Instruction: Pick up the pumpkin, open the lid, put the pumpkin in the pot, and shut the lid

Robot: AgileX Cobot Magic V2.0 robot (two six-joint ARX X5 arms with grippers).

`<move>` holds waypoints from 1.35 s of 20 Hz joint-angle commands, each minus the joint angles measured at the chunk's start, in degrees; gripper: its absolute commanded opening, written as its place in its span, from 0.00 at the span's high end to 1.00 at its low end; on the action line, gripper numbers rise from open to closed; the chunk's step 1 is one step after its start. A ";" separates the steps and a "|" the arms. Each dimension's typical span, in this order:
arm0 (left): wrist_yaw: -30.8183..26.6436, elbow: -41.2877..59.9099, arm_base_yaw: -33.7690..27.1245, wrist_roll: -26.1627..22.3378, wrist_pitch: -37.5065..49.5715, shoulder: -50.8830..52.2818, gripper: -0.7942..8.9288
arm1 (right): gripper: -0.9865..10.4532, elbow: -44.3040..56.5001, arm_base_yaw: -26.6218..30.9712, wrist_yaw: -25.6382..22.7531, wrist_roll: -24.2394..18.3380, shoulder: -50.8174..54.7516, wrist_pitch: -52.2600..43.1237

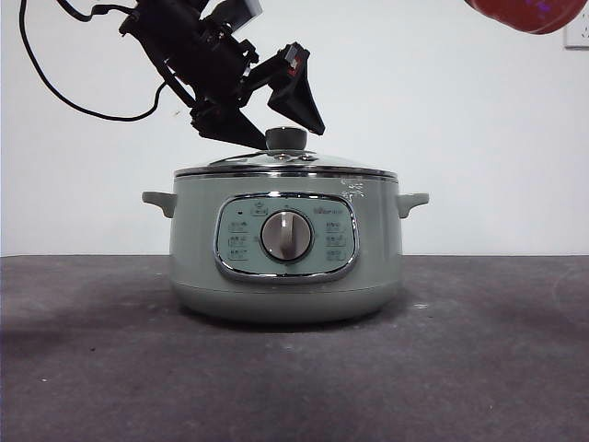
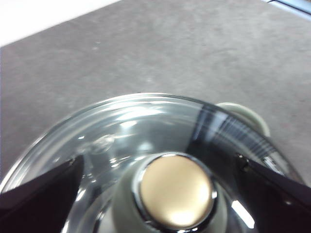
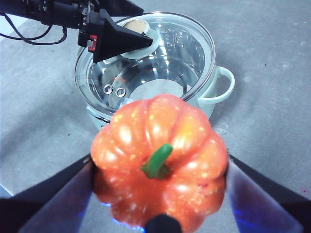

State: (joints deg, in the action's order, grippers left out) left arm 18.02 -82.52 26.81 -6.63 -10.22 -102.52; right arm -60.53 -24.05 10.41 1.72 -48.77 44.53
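Observation:
The sage-green pot (image 1: 285, 276) stands mid-table with the glass lid (image 1: 285, 166) resting on it. My left gripper (image 1: 293, 136) comes down from the upper left, and its open jaws straddle the lid's knob (image 2: 176, 191) without closing on it. The left wrist view shows a jaw on either side of the knob above the glass lid (image 2: 121, 126). My right gripper (image 3: 160, 162) is shut on the orange pumpkin (image 3: 160, 165), holding it high above and beside the pot (image 3: 214, 92). Only the pumpkin's underside (image 1: 525, 14) shows at the front view's top right corner.
The dark grey tabletop (image 1: 479, 368) stretches around the pot, with a white wall behind. A black cable (image 1: 55, 83) hangs from the left arm at the upper left. The pot's side handles (image 1: 412, 201) stick out on both sides.

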 commanded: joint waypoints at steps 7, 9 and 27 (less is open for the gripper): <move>-0.20 0.00 0.63 -1.16 -2.23 -0.39 0.49 | 0.92 0.09 -0.13 -0.09 0.35 0.07 -0.31; -0.15 0.00 0.63 -1.14 -2.34 -0.39 0.65 | 0.92 0.09 -0.13 -0.11 0.35 0.07 -0.33; 0.09 -0.09 0.85 -0.48 -3.61 1.42 0.93 | 0.92 0.09 -0.13 -0.28 0.35 -0.09 -0.33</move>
State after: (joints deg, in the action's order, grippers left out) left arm 17.89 -82.70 27.55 -7.86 -14.04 -102.04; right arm -60.53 -24.05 10.28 1.72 -48.82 44.53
